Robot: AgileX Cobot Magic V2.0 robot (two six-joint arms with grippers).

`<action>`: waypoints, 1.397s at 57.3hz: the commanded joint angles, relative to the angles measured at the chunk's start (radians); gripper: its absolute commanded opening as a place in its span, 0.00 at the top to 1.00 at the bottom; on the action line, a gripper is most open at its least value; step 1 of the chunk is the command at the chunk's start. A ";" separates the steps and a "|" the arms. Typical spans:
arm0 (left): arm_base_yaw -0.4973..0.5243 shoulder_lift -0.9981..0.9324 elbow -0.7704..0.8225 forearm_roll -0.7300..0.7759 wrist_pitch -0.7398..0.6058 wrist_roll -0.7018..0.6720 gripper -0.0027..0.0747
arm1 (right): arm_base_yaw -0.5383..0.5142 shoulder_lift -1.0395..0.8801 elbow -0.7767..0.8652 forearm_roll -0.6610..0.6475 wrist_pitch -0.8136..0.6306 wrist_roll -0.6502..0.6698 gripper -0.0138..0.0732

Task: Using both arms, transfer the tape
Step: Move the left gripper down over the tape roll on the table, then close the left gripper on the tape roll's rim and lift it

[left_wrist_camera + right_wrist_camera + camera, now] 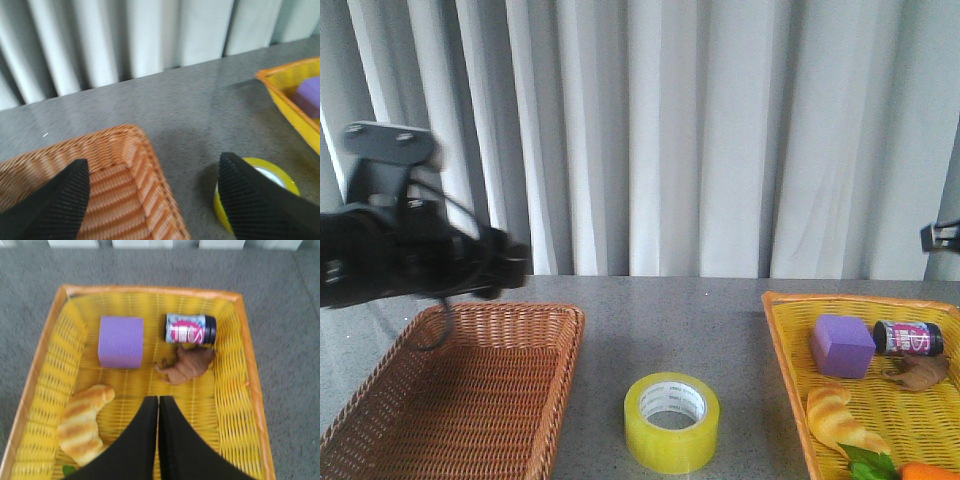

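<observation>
**Yellow tape lying flat, mid-tabletop**

Yellow, translucent, with a white printed core, the tape (671,421) lies flat at lower centre on the grey tabletop (670,310). The blurred left pincer (150,200) gapes wide; one finger hides part of the roll. The right pincer (158,405) is clenched.

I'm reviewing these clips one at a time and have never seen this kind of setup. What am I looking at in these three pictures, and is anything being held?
This is a robot with two black arms, seen by three cameras. The front view looks forward over a grey table toward a curtain. The other two are cameras on each wrist.

On the table: a brown wicker basket, a roll of yellow tape lying flat, and a yellow basket holding a purple block, a small can, a croissant and a brown object.

The left gripper is open above the brown basket's edge, near the tape. The right gripper is shut over the yellow basket. Nothing is held.
</observation>
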 commanded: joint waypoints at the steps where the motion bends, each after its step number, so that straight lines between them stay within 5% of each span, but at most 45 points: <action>1: -0.061 0.063 -0.136 0.000 -0.022 0.092 0.29 | -0.005 -0.035 0.015 -0.008 -0.056 -0.005 0.85; 31: -0.107 0.656 -0.755 -0.033 0.475 0.033 0.29 | -0.005 -0.033 0.036 -0.008 -0.049 -0.004 0.85; 68: -0.107 0.762 -0.795 -0.112 0.549 0.019 0.29 | -0.005 -0.033 0.036 -0.008 -0.049 -0.004 0.85; 80: -0.107 0.807 -0.795 -0.142 0.602 0.016 0.39 | -0.005 -0.033 0.036 -0.008 -0.049 -0.004 0.85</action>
